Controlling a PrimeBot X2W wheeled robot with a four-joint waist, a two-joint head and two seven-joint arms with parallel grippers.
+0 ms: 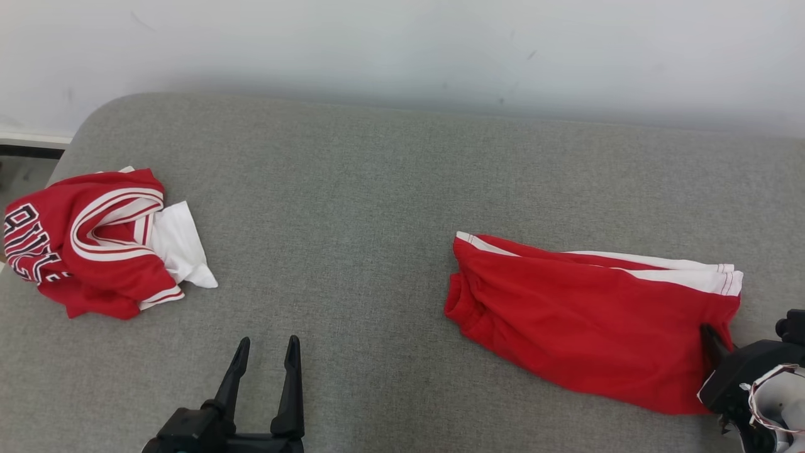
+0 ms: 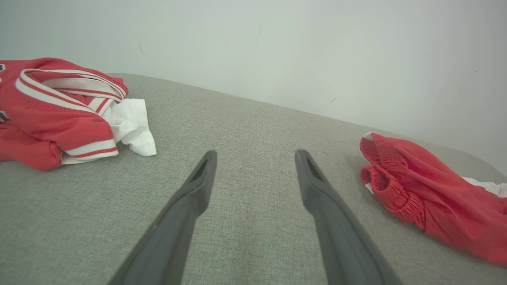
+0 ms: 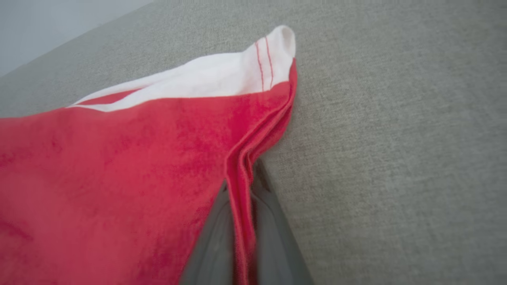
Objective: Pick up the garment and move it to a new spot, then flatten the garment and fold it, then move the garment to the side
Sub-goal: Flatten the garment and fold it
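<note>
The right gripper (image 3: 241,186) is clamped tight on the bunched hem corner of the red shorts (image 1: 585,314), which lie stretched out on the grey cushion (image 1: 377,189). Well left of the shorts, the left gripper (image 1: 268,343) stands spread wide, holding nothing. Farther left lies a crumpled red jersey (image 1: 82,245).

Cushion (image 1: 339,207) (seemingly flat) open between jersey (image 1: 82,242), shorts (image 1: 585,321).
</note>
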